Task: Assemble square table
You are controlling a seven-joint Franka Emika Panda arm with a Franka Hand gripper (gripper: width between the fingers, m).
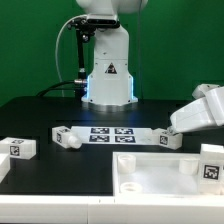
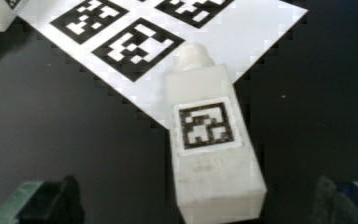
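A white leg (image 2: 208,140) with a black-and-white tag lies on the black table, its narrow end touching the marker board (image 2: 140,35). My gripper (image 2: 194,205) is open, with one dark finger (image 2: 43,200) on each side of the leg's thick end and a gap to both. In the exterior view the gripper (image 1: 176,127) hangs just above this leg (image 1: 168,138) at the right. The white tray-like tabletop (image 1: 150,160) lies at the front. Another leg (image 1: 211,163) stands at its right side. Two more legs (image 1: 68,136) (image 1: 18,148) lie to the left.
The marker board (image 1: 112,133) lies flat in the middle of the table. The robot's white base (image 1: 108,75) stands behind it. A black cable (image 1: 62,55) hangs beside the base.
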